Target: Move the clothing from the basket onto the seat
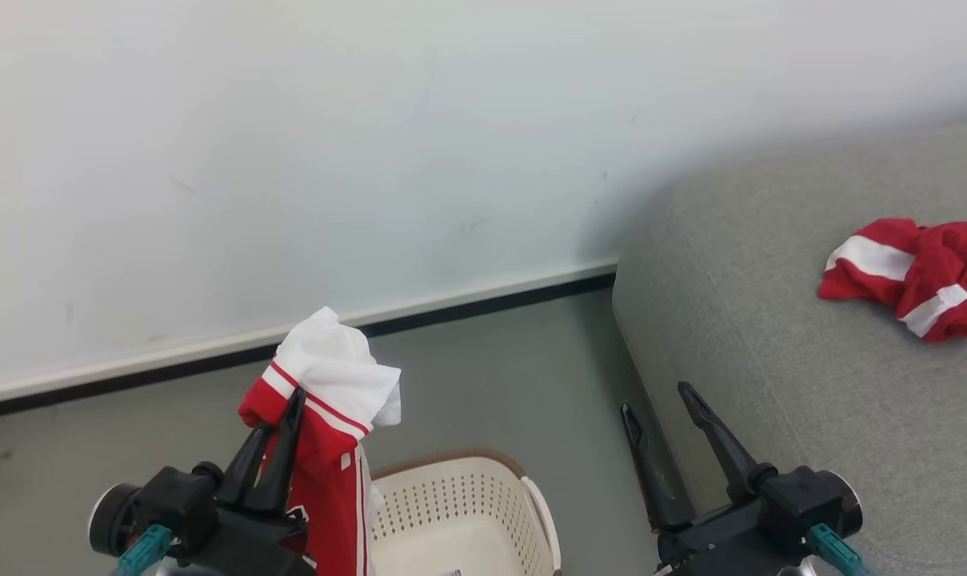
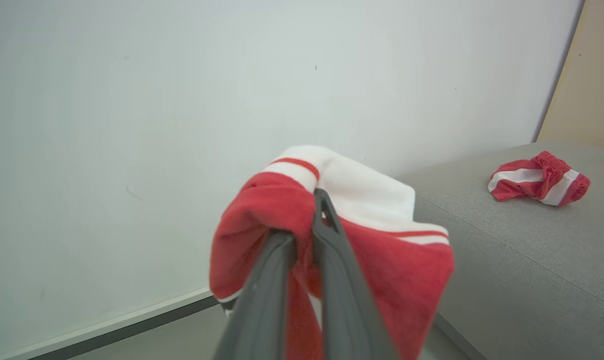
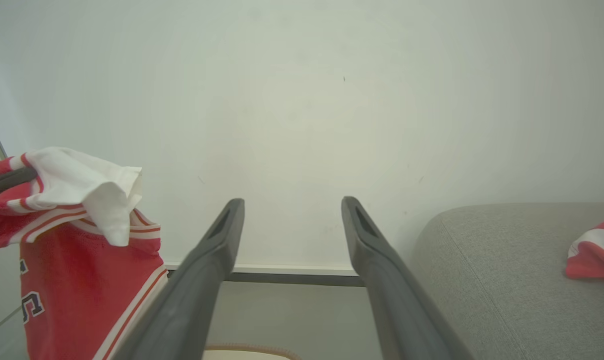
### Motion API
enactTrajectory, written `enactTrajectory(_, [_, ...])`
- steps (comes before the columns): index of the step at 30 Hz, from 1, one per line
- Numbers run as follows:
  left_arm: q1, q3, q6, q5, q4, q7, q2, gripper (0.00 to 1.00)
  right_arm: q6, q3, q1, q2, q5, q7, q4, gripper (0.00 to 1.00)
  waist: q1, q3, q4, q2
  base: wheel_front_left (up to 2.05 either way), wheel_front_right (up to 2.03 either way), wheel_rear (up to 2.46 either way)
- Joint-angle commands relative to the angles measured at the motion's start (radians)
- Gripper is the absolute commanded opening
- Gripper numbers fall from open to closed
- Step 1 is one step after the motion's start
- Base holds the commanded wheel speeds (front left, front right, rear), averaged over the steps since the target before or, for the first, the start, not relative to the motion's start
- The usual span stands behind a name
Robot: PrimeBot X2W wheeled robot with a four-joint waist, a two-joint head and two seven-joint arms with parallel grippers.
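Robot's left gripper [image 1: 291,400] clamped on a red-and-white garment [image 1: 331,376] hanging from its fingertips, basket [image 1: 459,496] just below it, right gripper [image 1: 655,398] spread wide and empty, seat [image 1: 771,360] close on its right, second striped garment [image 1: 915,276] lying farther along that seat.

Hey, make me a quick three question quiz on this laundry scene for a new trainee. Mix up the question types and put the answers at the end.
1. True or false: the left gripper is shut on a red and white jersey.
2. Where does the crumpled red striped garment lie? A) in the basket B) on the grey seat C) on the floor
3. Fill in the blank: the right gripper has its jaws ____ and holds nothing.
Key: 1 true; 2 B; 3 open.
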Motion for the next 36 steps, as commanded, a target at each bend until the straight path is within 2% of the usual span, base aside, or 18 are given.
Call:
enactTrajectory(1, [0.015, 0.003, 0.005, 0.002, -0.014, -0.002, 0.008, 0.00, 0.000, 0.005, 0.016, 0.000, 0.006, -0.001, 0.000, 1.00, 0.0002, -0.047, -0.013, 0.0001, 0.00, 0.00, 0.00])
enactTrajectory(10, [0.024, 0.006, 0.020, -0.017, -0.062, 0.010, 0.002, 0.00, 0.000, 0.017, 0.045, 0.001, 0.015, 0.000, -0.008, 1.00, 0.0002, -0.072, -0.027, 0.0001, 0.00, 0.00, 0.00])
enactTrajectory(18, [-0.064, -0.034, 0.000, -0.012, -0.086, 0.038, -0.032, 0.00, 0.000, 0.158, 0.001, -0.026, 0.084, -0.001, -0.005, 1.00, 0.0002, -0.068, -0.033, 0.0001, 0.00, 0.00, 0.00])
enactTrajectory(28, [-0.197, -0.120, -0.030, 0.002, -0.068, 0.081, -0.126, 0.00, 0.000, 0.315, -0.122, -0.006, 0.155, -0.001, 0.053, 1.00, 0.0002, -0.051, -0.052, 0.0001, 0.00, 0.00, 0.00])
enactTrajectory(32, [-0.237, -0.168, -0.037, 0.017, -0.067, 0.097, -0.170, 0.00, 0.000, 0.336, -0.148, 0.012, 0.147, -0.001, 0.082, 1.00, 0.0002, -0.046, -0.058, 0.0001, 0.00, 0.00, 0.00])
enactTrajectory(36, [-0.264, -0.210, -0.039, 0.025, -0.085, 0.112, -0.203, 0.00, 0.000, 0.308, -0.162, 0.034, 0.110, -0.001, 0.120, 1.00, 0.0002, -0.044, -0.062, 0.0001, 0.00, 0.00, 0.00])
